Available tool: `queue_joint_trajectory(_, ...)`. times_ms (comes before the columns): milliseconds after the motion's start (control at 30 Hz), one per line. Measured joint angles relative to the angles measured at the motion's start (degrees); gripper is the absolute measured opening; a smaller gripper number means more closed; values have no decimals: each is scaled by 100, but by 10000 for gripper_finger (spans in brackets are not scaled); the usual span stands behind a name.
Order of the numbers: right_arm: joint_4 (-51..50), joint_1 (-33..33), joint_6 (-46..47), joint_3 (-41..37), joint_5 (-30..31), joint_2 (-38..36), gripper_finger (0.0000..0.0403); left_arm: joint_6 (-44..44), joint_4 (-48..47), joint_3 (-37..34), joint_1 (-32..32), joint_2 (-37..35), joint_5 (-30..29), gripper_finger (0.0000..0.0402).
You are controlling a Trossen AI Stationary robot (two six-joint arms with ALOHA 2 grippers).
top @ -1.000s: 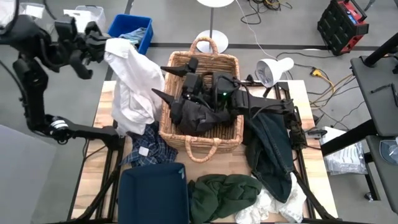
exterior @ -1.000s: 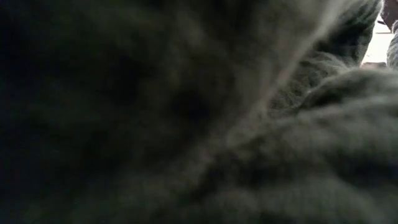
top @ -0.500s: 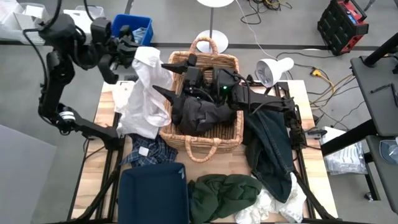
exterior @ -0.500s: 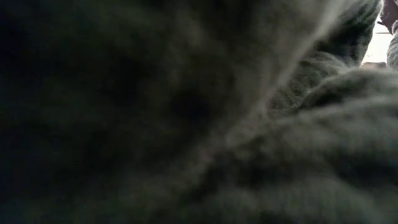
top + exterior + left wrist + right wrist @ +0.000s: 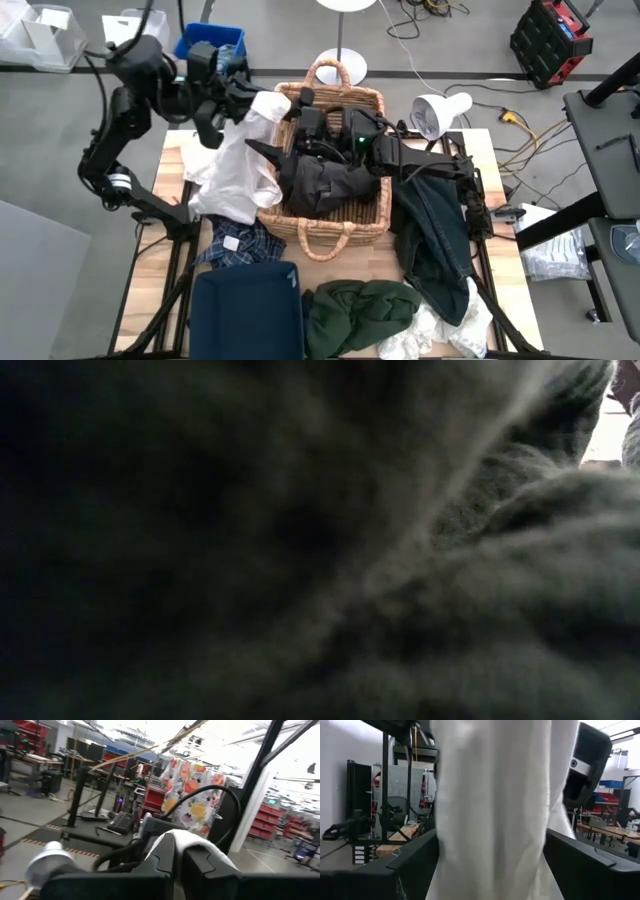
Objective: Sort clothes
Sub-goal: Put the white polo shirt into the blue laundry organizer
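Note:
My left gripper (image 5: 250,103) is shut on a white garment (image 5: 238,160) at the wicker basket's (image 5: 330,235) left rim. My right gripper (image 5: 268,132) reaches left over the basket. It is open, with its fingers on either side of the hanging white garment (image 5: 492,805). A charcoal garment (image 5: 320,185) lies in the basket under the right arm. A dark garment (image 5: 435,235), a dark green one (image 5: 360,310), a white one (image 5: 440,330) and a plaid one (image 5: 240,240) lie on the table. Dark cloth (image 5: 320,560) blocks the low view. My left gripper pinches a bunched upper part of the white garment (image 5: 189,841) between its two shut fingers (image 5: 165,865). The fingers are about level and point toward the table's right. The garment hangs below them, and its lower part (image 5: 230,195) rests on the table beside the basket.
A navy bin (image 5: 245,310) stands at the table's near edge, left of the green garment. A blue bin (image 5: 210,45) and a clear box (image 5: 45,35) are on the floor beyond the far left corner. A white lamp (image 5: 440,110) stands at the far right.
My left gripper has gone toward the table's right, up to the basket's left rim, still shut on the white garment. The garment's upper part has come along, between my right gripper's open fingers, while its lower part has stayed on the table.

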Motion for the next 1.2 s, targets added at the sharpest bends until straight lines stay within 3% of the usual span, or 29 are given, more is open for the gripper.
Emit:
queue_joint_trajectory(167,-7,-1,-148,0,0,12,309,-242,139,0,-253,159,-3,0)
queue_joint_trajectory(300,-5,1,-305,0,-2,12,269,-344,148,0,-371,209,-5,0)
queue_joint_trajectory(533,-17,-1,-379,0,-112,14,125,-482,146,2,-377,160,-215,7)
queue_joint_trajectory(700,-95,1,-456,0,-129,12,22,-383,-144,2,-366,13,-227,58)
queue_joint_trajectory(1033,-139,106,-611,0,-129,-51,11,255,-1124,4,-76,-601,-517,180)
queue_joint_trajectory(1200,-156,201,-613,6,-299,-88,10,520,-1460,4,-73,-909,-1345,216)
